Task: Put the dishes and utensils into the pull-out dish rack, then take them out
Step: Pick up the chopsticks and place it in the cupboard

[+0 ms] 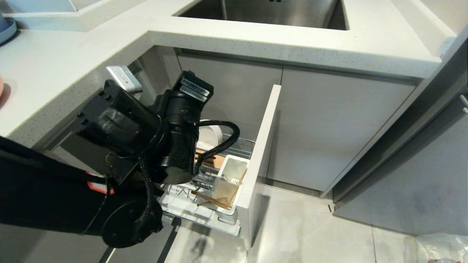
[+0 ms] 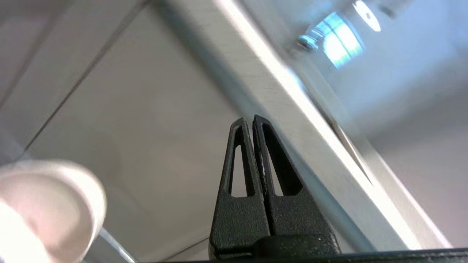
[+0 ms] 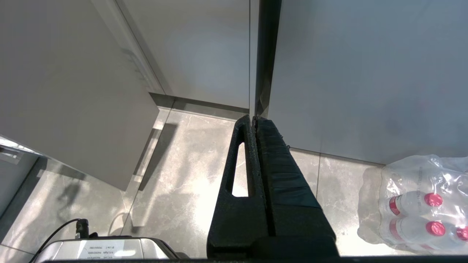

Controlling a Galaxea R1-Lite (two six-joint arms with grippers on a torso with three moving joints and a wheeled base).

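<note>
The pull-out dish rack point(image 1: 241, 146) stands drawn out below the counter, behind its pale cabinet front point(image 1: 264, 146). A cream-white bowl point(image 1: 209, 136) stands on edge in it by the orange-wood strip point(image 1: 211, 160); the same bowl point(image 2: 47, 208) shows blurred in the left wrist view. Wooden chopsticks point(image 1: 215, 199) lean in the white utensil cup point(image 1: 231, 179). I cannot make out the spoon. My left arm point(image 1: 172, 142) hangs over the rack and hides its own fingers there. The left gripper point(image 2: 253, 119) is shut on nothing. The right gripper point(image 3: 254, 119) is shut and parked above the floor.
The white counter point(image 1: 58, 73) overhangs the rack, with a steel sink point(image 1: 263, 11) at the back. A blue plate point(image 1: 5, 29) sits at the counter's far left. A wrapped pack of water bottles point(image 3: 413, 204) lies on the tiled floor point(image 1: 310, 233) to the right.
</note>
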